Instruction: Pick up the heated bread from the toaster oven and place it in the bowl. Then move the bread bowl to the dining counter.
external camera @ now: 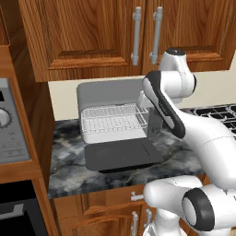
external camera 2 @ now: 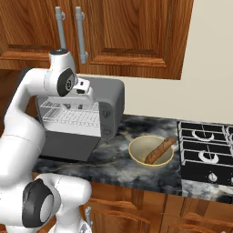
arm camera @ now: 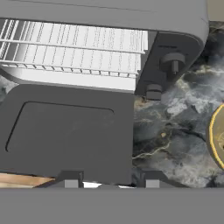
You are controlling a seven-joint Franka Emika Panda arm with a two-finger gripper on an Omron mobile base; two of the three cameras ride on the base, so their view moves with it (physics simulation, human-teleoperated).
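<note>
The grey toaster oven (external camera: 110, 99) stands on the counter with its dark door (external camera: 122, 154) dropped flat and its wire rack (arm camera: 74, 46) bare. To its right sits the olive-yellow bowl (external camera 2: 141, 152), and the brown bread (external camera 2: 160, 150) lies in it, one end leaning over the rim. My gripper (arm camera: 111, 181) hangs above the door's front right corner, in front of the oven (external camera 2: 111, 102). Its fingertips (arm camera: 72, 180) stand apart with nothing between them. In the hand view the bowl's rim (arm camera: 216, 135) shows at the right edge. The dining counter is out of view.
A black gas stove (external camera 2: 205, 148) adjoins the bowl on the right. A built-in silver oven (external camera: 9, 124) fills the tall cabinet at the left. Wooden wall cabinets (external camera: 120, 32) hang over the marbled counter (external camera 2: 113, 159).
</note>
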